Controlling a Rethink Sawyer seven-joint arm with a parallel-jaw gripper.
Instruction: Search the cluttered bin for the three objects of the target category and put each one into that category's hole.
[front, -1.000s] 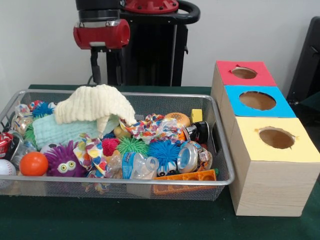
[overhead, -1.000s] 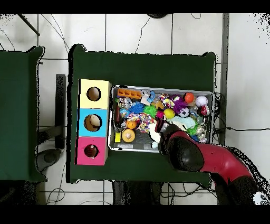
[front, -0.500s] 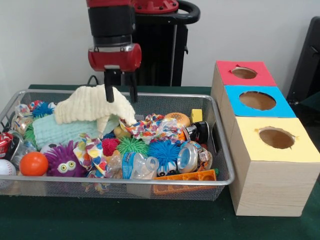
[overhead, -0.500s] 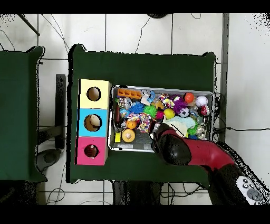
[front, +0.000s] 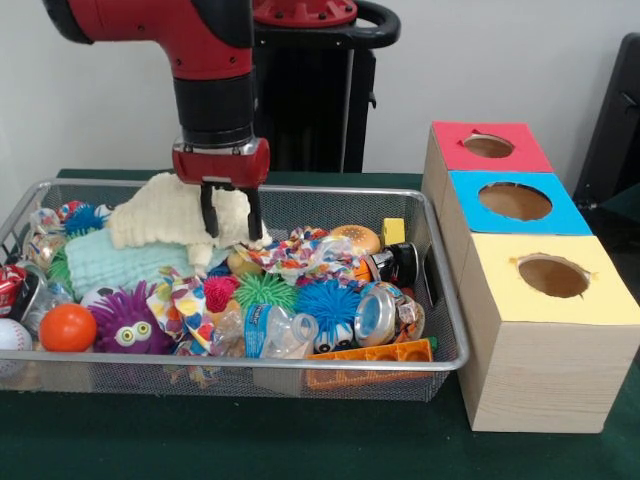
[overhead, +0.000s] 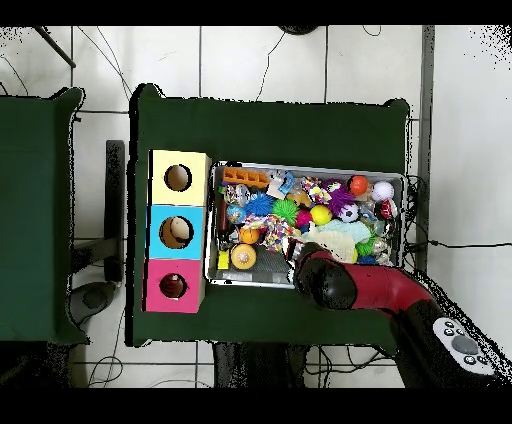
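Red and black robot arm (front: 205, 60) comes down into the silver wire-mesh bin (front: 445, 330). Gripper (front: 229, 228) has its two black fingers (front: 209, 212) spread wide apart, tips down on the right end of the cream ribbed knit cloth (front: 160, 215); nothing visibly clamped between them. The cloth lies over a mint green waffle cloth (front: 110, 262) at the bin's back left.

Bin clutter:
- orange ball (front: 68, 327)
- purple spiky toy with googly eyes (front: 128, 322)
- green spiky ball (front: 265, 291)
- blue spiky ball (front: 327, 300)
- small yellow block (front: 393, 231)
- orange plastic tray piece (front: 375, 355) against the front wall

Blue label on a clear plastic package (front: 256, 329), writing too small to read.

Wooden box (front: 520, 380) right of the bin carries three holes: red top (front: 455, 150), blue top (front: 465, 195), yellow top (front: 500, 290). In the overhead view the arm covers the bin's (overhead: 392, 178) lower middle edge.
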